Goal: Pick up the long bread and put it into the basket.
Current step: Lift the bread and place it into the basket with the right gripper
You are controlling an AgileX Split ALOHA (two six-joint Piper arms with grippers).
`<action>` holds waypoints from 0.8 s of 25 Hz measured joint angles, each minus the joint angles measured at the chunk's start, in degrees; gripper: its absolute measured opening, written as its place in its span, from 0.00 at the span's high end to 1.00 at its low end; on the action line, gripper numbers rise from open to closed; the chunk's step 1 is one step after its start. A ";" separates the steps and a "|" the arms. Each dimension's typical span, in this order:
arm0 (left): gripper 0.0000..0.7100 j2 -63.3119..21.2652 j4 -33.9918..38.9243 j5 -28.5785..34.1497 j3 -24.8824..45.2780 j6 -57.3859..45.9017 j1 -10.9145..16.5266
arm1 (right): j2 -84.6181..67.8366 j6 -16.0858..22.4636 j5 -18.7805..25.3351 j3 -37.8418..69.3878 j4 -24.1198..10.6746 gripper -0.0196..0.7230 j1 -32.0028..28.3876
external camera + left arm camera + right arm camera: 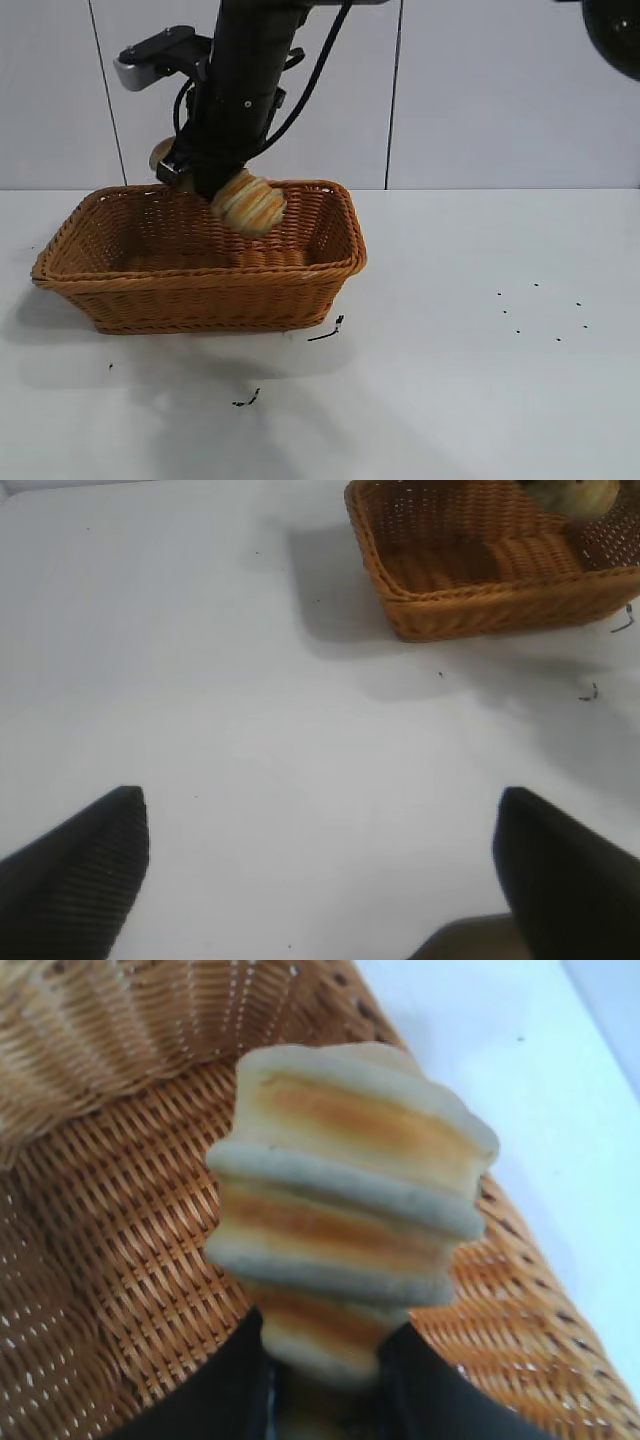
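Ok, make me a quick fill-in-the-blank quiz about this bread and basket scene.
1. The right gripper is shut on the ____.
2. The long bread is held over the woven wicker ____, not yet released.
3. The left gripper, over the white table away from the basket, has its fingers ____.
Missing words: long bread; basket; open.
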 joint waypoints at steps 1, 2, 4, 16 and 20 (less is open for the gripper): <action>0.02 0.00 0.00 0.00 0.00 0.00 0.00 | 0.01 0.00 -0.28 0.00 0.00 0.79 0.00; 0.02 0.00 0.00 0.00 0.00 0.00 0.00 | 0.01 0.00 -0.53 0.00 0.00 0.78 0.00; 0.02 0.00 0.00 0.00 0.00 0.00 0.00 | 0.01 0.00 -0.54 0.00 0.00 0.70 0.00; 0.02 0.00 0.00 0.00 0.00 0.00 0.00 | -1.48 3.34 1.65 -0.56 -0.90 0.05 0.00; 0.02 0.00 0.00 0.00 0.00 0.00 0.00 | -4.00 7.41 6.18 -3.63 -1.34 0.04 0.00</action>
